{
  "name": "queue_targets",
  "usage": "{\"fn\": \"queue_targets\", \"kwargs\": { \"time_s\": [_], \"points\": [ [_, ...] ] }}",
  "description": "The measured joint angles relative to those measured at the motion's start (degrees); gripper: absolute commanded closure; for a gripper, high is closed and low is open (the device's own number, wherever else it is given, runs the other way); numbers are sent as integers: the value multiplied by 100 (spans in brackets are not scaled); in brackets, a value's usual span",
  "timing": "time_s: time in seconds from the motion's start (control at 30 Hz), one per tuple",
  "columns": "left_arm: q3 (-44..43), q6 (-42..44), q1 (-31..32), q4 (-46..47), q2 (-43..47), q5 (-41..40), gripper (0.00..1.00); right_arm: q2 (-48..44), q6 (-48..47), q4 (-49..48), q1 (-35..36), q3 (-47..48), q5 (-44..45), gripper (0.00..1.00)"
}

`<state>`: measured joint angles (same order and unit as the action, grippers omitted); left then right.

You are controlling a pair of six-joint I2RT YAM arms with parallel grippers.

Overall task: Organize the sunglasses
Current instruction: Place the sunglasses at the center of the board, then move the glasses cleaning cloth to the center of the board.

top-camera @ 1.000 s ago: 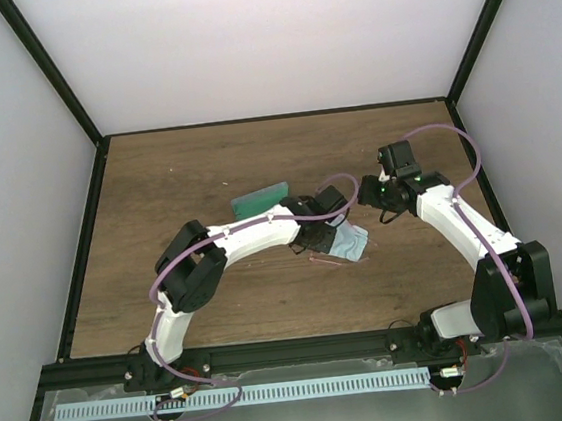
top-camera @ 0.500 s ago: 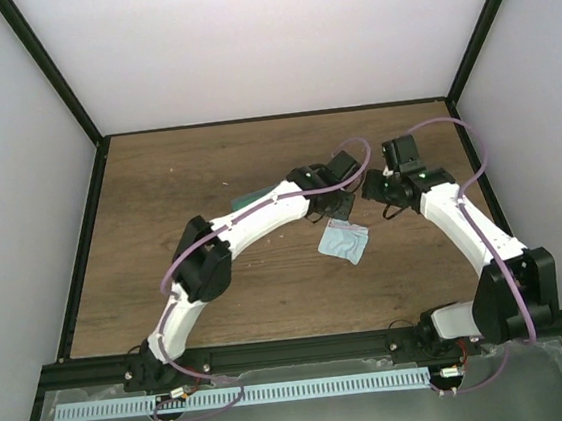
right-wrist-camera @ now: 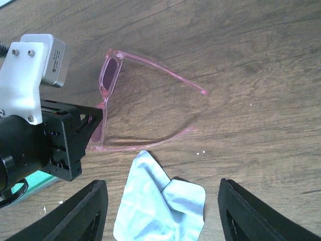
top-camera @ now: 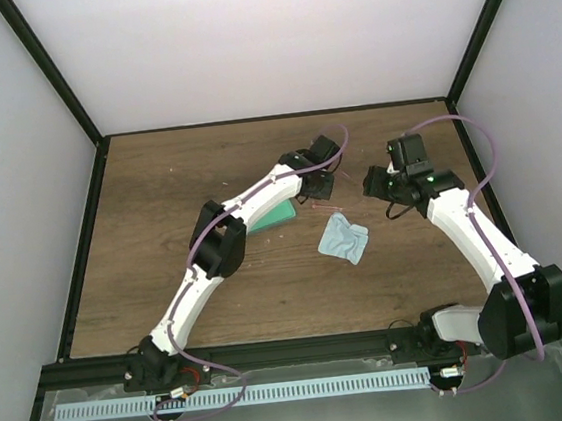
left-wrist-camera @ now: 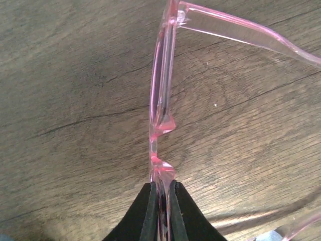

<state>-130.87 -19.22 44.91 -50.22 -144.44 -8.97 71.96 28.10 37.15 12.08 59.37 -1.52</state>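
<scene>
The sunglasses (left-wrist-camera: 161, 100) have a thin pink frame and unfolded arms. My left gripper (left-wrist-camera: 161, 187) is shut on the front frame near the bridge and holds them low over the wood table at the middle back. In the top view the left gripper (top-camera: 324, 188) is stretched far forward with the sunglasses (top-camera: 323, 204) just below it. The right wrist view shows the sunglasses (right-wrist-camera: 108, 80) held by the left gripper (right-wrist-camera: 75, 133). My right gripper (top-camera: 371, 183) is open and empty, just right of the sunglasses, hovering over the cloth (right-wrist-camera: 155, 201).
A crumpled light-blue cloth (top-camera: 344, 239) lies near the table's middle. A teal case (top-camera: 277, 214) lies partly under the left arm; its edge shows in the right wrist view (right-wrist-camera: 20, 183). Black frame posts and white walls bound the table.
My left arm has stretched from the cloth toward the back, carrying the sunglasses away from it. The cloth is now uncovered. My right gripper has shifted slightly right.
</scene>
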Motion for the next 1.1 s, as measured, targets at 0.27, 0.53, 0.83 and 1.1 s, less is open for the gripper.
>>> {"fn": "queue_targets", "kwargs": {
  "time_s": [0.27, 0.53, 0.83, 1.1],
  "points": [
    [74, -31, 55, -31, -22, 76, 61, -28, -35, -66, 0, -238, -245, 49],
    [387, -122, 83, -109, 319, 269, 39, 136, 11, -234, -7, -1355, -787, 99],
    [1788, -297, 160, 267, 2142, 302, 37, 1029, 28, -715, 26, -1510, -1460, 99],
    [2988, -444, 190, 509, 2599, 306, 37, 1661, 164, -977, 232, -1593, -1613, 99]
  ]
}}
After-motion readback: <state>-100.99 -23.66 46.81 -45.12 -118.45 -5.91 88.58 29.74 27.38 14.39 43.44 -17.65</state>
